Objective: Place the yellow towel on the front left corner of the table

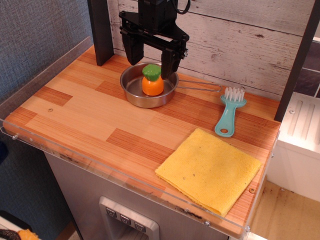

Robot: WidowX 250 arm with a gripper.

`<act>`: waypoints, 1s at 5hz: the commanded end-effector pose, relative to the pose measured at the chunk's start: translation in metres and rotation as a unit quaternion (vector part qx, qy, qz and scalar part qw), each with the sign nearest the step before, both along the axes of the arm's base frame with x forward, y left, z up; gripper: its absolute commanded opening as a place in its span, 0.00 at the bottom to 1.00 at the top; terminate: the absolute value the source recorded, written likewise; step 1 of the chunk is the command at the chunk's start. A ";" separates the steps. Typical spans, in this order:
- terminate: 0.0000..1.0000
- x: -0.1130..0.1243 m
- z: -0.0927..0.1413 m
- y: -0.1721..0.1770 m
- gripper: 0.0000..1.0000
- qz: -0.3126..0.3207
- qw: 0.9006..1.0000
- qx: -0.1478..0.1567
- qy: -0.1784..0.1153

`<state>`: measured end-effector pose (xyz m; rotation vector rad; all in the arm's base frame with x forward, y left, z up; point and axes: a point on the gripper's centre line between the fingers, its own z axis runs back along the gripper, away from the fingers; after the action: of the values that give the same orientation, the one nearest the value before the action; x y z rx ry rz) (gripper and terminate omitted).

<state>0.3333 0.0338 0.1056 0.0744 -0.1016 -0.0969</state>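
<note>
Yellow towel (210, 170) flat at front right corner of table (85, 117), gripper (151, 56) away at the back.

Black gripper hangs jaws spread wide, holding nothing, above steel pan (134, 89) with orange toy carrot (152, 80) inside. Teal brush (229, 112) lies between pan handle and towel, apart from both. Towel edge reaches the acrylic rim.
</note>
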 end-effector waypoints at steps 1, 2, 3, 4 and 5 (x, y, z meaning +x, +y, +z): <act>0.00 0.000 0.000 0.000 1.00 0.000 1.000 0.000 0.000; 0.00 -0.009 0.002 -0.014 1.00 -0.010 1.000 0.009 -0.014; 0.00 -0.027 0.012 -0.027 1.00 -0.018 0.999 0.019 -0.020; 0.00 -0.045 0.018 -0.048 1.00 -0.019 0.999 0.011 -0.024; 0.00 -0.052 0.002 -0.069 1.00 -0.032 0.999 -0.010 -0.013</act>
<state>0.2778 -0.0360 0.0989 0.0510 -0.1024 -0.1549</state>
